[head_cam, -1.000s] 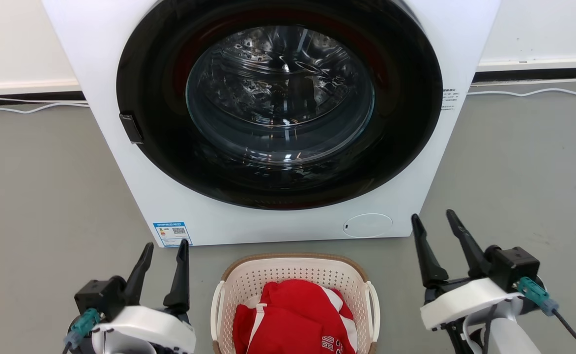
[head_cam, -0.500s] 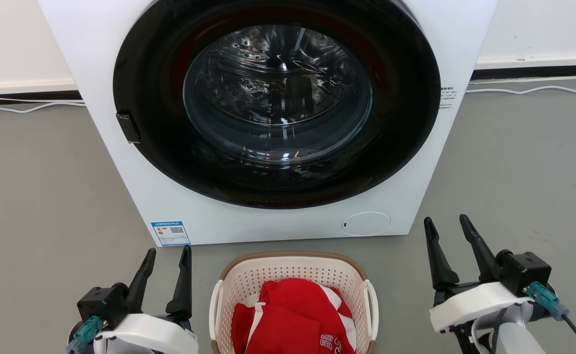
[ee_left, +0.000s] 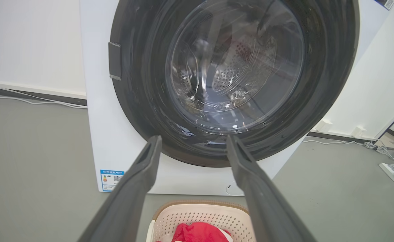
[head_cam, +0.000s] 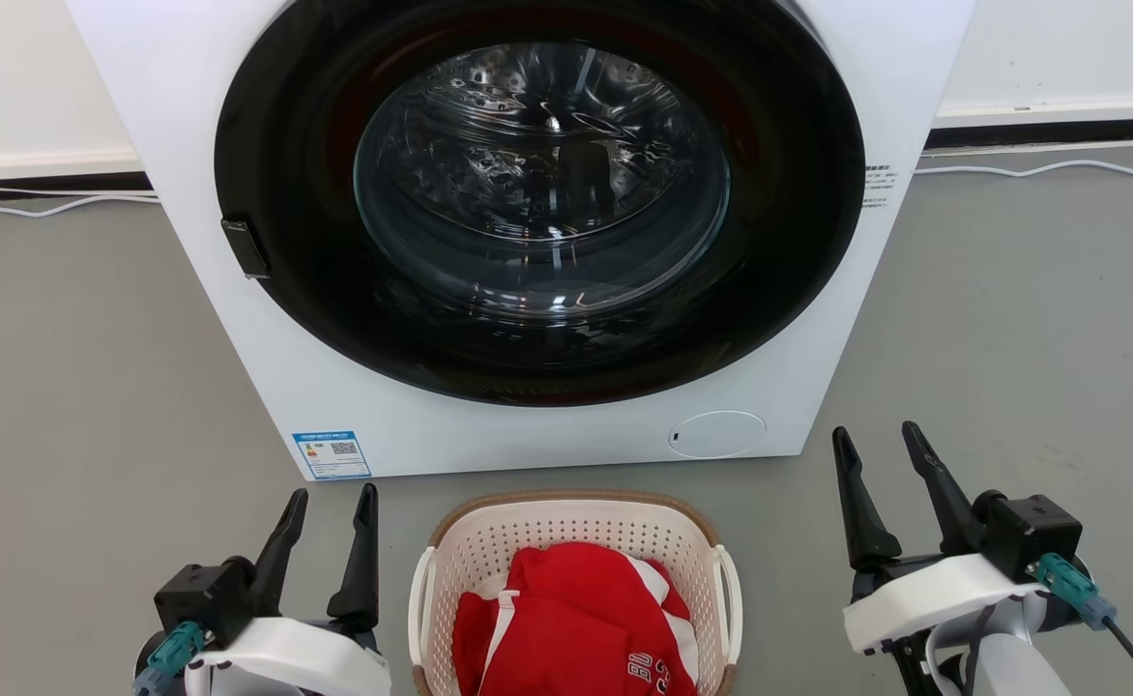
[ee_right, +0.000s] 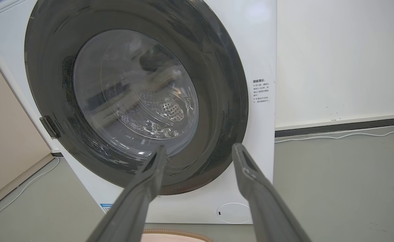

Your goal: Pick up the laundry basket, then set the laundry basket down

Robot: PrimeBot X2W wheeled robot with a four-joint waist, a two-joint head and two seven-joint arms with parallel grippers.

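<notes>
Starting in front of the washer's lower left corner, the left gripper hangs above the grey floor with its two dark fingers spread apart and nothing between them. Before the middle of the washer's closed door, near its base but apart from it, the laundry basket sits flat on the floor. A red garment is heaped inside, and there is a white loop handle on each side. In front of the washer's lower right corner the right gripper is likewise spread wide and empty, a little farther from the washer's midline than its partner. Basket down, both tools free and flanking it: that fits arms about to close in for the lift, and equally arms that have let go after setting it down. Either way, I judge that good work means moving both arms as a matched pair, fingers clear of rim and handles unless gripping squarely, so the basket neither tips nor skids into the washer.
</notes>
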